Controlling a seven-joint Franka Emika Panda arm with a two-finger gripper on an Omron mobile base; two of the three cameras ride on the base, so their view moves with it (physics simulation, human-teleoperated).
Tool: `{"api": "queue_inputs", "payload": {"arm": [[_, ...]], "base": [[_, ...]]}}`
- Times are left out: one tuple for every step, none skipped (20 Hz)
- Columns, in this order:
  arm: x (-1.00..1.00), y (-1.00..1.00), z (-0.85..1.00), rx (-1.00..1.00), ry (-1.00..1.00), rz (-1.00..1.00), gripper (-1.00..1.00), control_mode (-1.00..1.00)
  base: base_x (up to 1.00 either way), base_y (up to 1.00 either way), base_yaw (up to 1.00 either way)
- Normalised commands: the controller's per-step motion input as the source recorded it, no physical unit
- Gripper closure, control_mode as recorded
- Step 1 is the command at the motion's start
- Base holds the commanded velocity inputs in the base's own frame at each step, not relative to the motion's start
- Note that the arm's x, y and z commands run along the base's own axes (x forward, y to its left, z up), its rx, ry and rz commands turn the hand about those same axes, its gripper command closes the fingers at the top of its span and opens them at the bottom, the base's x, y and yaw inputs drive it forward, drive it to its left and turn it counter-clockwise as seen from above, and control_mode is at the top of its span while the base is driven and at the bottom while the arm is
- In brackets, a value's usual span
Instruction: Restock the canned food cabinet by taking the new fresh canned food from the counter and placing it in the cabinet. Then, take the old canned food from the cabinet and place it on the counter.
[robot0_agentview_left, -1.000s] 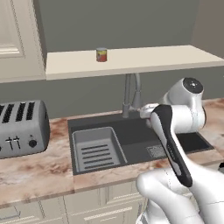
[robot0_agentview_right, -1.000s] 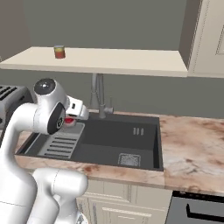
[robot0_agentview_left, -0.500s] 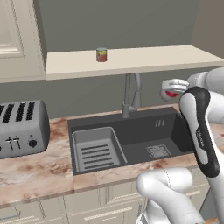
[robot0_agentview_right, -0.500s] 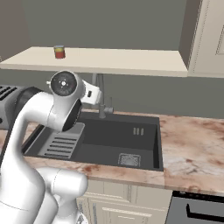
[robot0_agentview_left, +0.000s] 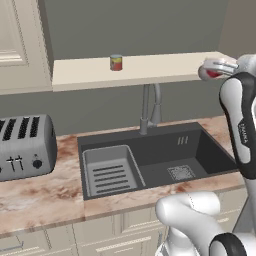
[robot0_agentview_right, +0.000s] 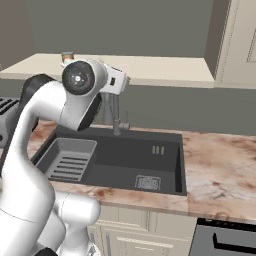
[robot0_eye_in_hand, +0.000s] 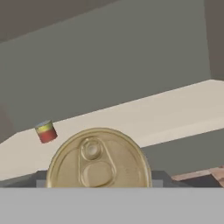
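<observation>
The gripper (robot0_agentview_left: 216, 70) is pinching the new can (robot0_agentview_left: 214, 73), red and lying on its side. In the hand view its gold pull-tab lid (robot0_eye_in_hand: 99, 158) faces the camera at about 6 o'clock. I think the arm holds it high, level with the cream shelf (robot0_agentview_left: 165, 67) of the open cabinet, so it can go in. The old can (robot0_agentview_left: 116, 62), red with a yellow-green band, stands on the shelf at about 12 o'clock in the left base view, well apart from the gripper. The marbled counter (robot0_agentview_right: 220, 165) waits below for it.
</observation>
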Motion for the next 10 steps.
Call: {"api": "queue_inputs", "payload": {"arm": [[0.47,-0.09,0.79,-0.04,0.0,-0.09,1.0,-1.0],[0.66,-0.02,0.51,-0.13,0.02,-0.07,1.0,-1.0],[0.74,0.0,0.36,-0.19,0.09,-0.06,1.0,-1.0],[0.8,0.0,0.21,-0.24,0.17,-0.04,1.0,-1.0],[0.89,0.0,0.01,-0.31,0.27,-0.02,1.0,-1.0],[0.89,0.06,0.0,-0.34,0.29,-0.01,1.0,-1.0],[0.7,0.15,0.0,-0.36,0.23,0.0,1.0,-1.0],[0.24,0.19,-0.1,-0.41,0.22,0.02,1.0,-1.0],[0.07,0.04,0.0,-0.17,0.16,0.0,1.0,-1.0],[0.07,0.0,-0.19,-0.07,0.01,0.0,1.0,-1.0]], "base": [[0.0,0.0,0.0],[0.0,0.0,0.0],[0.0,0.0,0.0],[0.0,0.0,0.0],[0.0,0.0,0.0],[0.0,0.0,0.0],[0.0,0.0,0.0],[0.0,0.0,0.0],[0.0,0.0,0.0],[0.0,0.0,0.0]]}}
